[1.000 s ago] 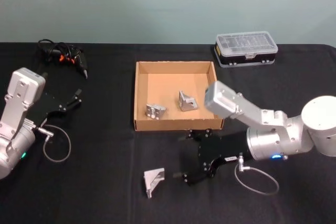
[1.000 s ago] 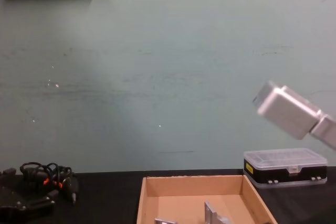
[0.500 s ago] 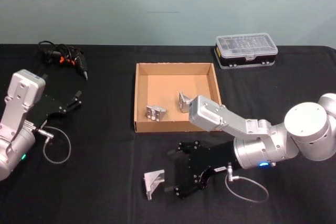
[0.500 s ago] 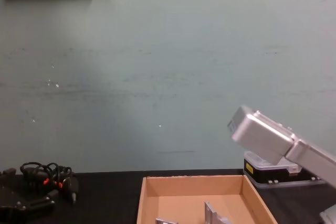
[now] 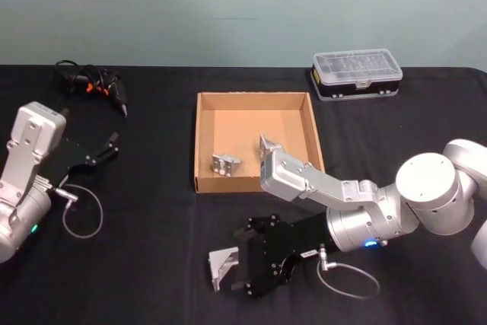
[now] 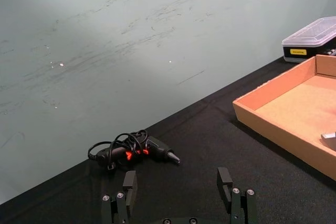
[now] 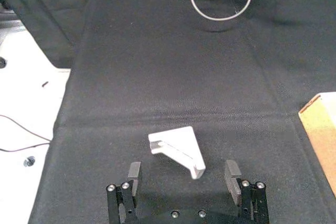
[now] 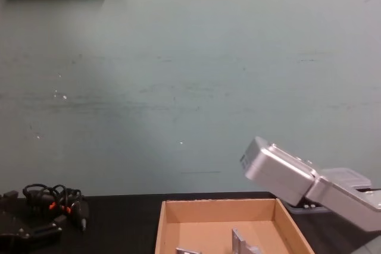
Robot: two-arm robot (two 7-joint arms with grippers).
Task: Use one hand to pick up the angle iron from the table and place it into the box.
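Stretching wide, black matte table (image 5: 152, 188) against a scuffed pale-green wall (image 5: 243, 5)

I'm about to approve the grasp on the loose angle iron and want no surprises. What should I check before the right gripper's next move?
1. Right gripper fingers open: ok, spread wide.
2. Silver metal angle iron lined up between the fingers: ok, roughly centred in the right wrist view.
3. Fingers far enough around it to close: not ok, only its near end lies between the tips.
4. Finger height above the flat black table: cannot tell.
5. Room in the shallow tan cardboard box: ok, bare floor beside two other angle irons.
6. Left gripper clear of the path: ok, at the table's left.
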